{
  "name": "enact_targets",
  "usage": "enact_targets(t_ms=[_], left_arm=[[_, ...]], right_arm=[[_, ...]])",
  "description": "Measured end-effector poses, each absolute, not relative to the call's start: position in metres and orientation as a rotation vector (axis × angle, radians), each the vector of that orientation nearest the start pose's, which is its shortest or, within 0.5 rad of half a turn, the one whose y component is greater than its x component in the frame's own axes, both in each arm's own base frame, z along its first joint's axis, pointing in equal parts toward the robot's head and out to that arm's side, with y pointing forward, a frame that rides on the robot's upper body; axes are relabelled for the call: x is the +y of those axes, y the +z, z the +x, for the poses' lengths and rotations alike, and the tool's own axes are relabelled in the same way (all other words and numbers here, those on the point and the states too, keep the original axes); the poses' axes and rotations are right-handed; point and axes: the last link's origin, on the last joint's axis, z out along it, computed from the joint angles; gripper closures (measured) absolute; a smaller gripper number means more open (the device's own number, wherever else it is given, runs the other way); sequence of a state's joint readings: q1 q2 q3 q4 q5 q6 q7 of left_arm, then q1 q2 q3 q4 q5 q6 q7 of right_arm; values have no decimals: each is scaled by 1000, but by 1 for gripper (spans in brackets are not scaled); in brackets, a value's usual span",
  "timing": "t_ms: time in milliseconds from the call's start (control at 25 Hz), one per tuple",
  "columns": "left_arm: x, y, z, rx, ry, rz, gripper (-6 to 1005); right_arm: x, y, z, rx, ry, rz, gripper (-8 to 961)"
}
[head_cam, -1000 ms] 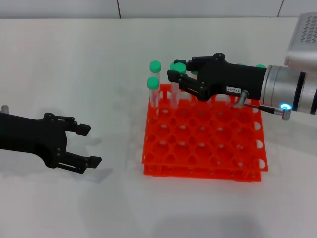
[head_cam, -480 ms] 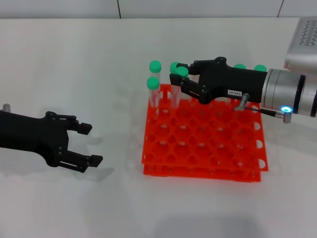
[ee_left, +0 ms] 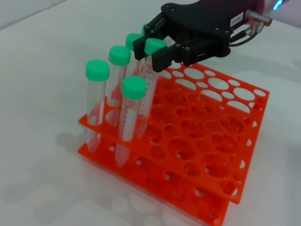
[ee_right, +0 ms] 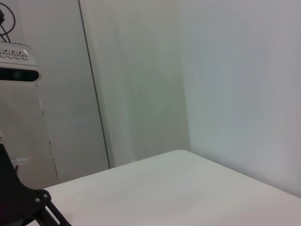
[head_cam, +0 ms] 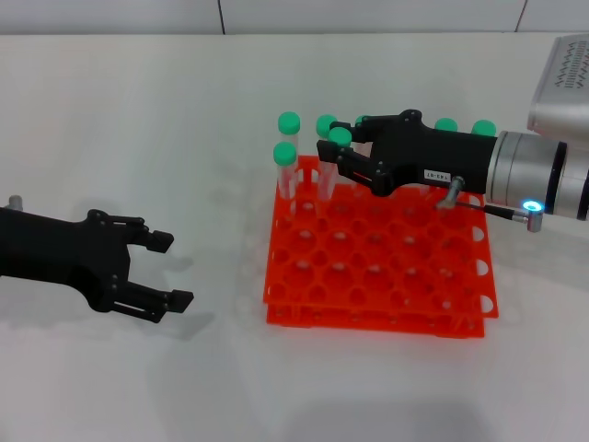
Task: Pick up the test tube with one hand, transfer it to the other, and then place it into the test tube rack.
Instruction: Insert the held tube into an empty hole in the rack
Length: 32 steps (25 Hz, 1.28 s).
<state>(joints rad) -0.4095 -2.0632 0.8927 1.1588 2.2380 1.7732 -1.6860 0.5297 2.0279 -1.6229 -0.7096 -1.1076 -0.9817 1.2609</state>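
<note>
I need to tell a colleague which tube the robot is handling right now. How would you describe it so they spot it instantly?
Start at the orange-red rack in the middle of the white table and look to its far left corner, where several green-capped tubes stand. The test tube is the one at the tip of the right gripper, whose jaws flank its cap; no gripper is at its neighbours.

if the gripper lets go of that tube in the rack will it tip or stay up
Probably stays up: the tube at the right gripper passes through the two-tier rack, like its upright neighbours. It looks empty, so likely light. Smooth and round, it may roll if dropped.
</note>
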Motion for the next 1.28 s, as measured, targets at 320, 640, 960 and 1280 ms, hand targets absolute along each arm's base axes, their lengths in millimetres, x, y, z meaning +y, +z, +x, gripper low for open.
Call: enact_targets(t_ms=[320,640,960,1280], left_arm=[[300,42,-260,-605,-125,-2957,111],[301,42,-259,-601,-124,-2958,111],[301,41,-259,-600,-125,-2959,111],[301,41,-259,-605,-127,-2959,111]], right_arm=[[366,-61,183,414,781,-2622,687],[366,-62,185,423,774,-2624,688],[368,-62,183,420,775,-2628,687],[367,-64,182,413,769,-2642,687]])
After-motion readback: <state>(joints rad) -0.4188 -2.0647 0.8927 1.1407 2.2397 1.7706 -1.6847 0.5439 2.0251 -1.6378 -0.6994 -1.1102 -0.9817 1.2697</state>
